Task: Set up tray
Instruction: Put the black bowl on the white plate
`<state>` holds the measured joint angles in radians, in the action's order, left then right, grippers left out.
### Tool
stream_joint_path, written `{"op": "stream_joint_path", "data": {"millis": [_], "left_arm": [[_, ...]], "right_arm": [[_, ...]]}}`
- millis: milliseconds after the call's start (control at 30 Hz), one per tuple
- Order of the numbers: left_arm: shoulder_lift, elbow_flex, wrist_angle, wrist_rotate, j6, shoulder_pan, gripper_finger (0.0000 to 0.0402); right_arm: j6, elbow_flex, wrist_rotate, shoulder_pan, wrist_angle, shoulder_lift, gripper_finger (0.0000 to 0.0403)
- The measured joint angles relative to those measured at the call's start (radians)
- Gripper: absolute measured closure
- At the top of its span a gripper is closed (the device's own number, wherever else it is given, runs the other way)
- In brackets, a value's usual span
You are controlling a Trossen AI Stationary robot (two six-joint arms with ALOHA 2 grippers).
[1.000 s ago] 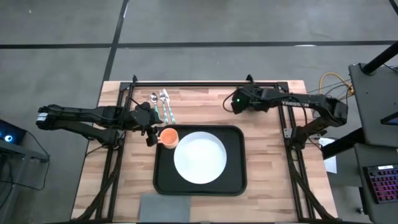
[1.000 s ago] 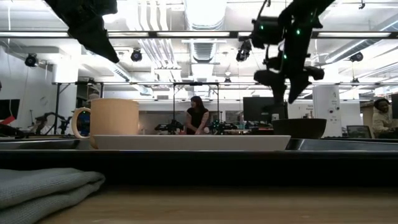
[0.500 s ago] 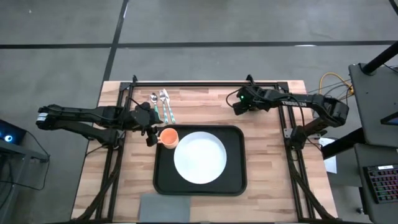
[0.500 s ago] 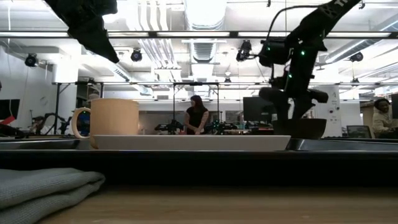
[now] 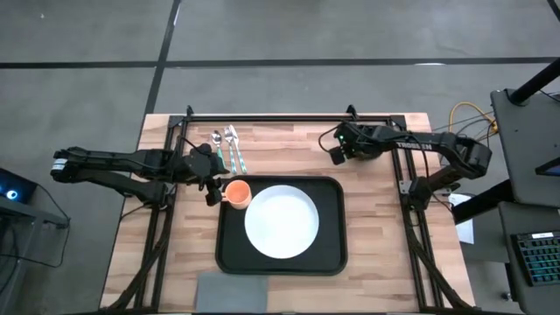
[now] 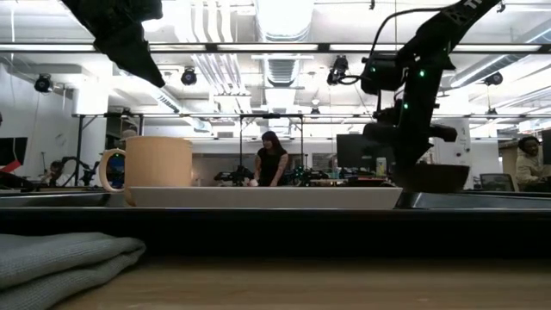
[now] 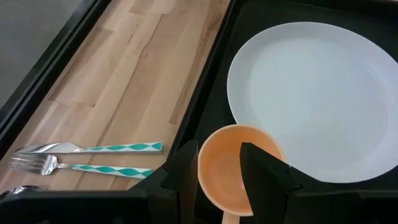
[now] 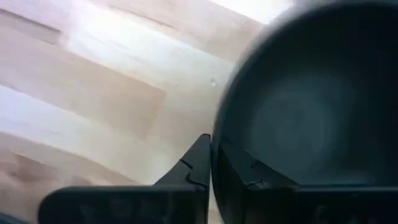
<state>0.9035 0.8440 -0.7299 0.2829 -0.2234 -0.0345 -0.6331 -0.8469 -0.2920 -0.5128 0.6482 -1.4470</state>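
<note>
Gripping the dark bowl [image 8: 298, 99] rim, the right gripper [image 5: 336, 150] is pinched shut; next it's carried near onto the tray [image 5: 337, 254].

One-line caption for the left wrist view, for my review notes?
Left gripper fingers hover above the orange cup on the black tray, beside the white plate; cutlery lies on the wooden table.

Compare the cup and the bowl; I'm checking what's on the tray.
The cup is orange and tall; the bowl is dark and low. The cup stands on the tray; the bowl is off it, over the table. The right gripper has jaws shut on the bowl's rim; the left gripper is at the cup. Both are upright.
</note>
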Motion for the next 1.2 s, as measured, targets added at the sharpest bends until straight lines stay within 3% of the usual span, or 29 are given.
{"op": "stream_joint_path", "data": {"millis": [300,500,767,1200], "left_arm": [[0.002,0.000,0.001,0.003,0.000,0.000,0.0300],[0.002,0.000,0.001,0.003,0.000,0.000,0.0300],[0.000,0.000,0.001,0.002,-0.040,0.000,0.0300],[-0.001,0.002,0.001,-0.001,-0.068,0.000,0.0300]], "right_arm": [[-0.008,-0.213,0.044,0.196,0.298,0.070,0.0394],[0.012,-0.417,0.095,0.494,0.445,0.035,0.0394],[0.130,-0.649,0.093,0.785,0.456,-0.153,0.0394],[0.464,-1.004,0.220,0.829,0.340,-0.628,0.0395]]}}
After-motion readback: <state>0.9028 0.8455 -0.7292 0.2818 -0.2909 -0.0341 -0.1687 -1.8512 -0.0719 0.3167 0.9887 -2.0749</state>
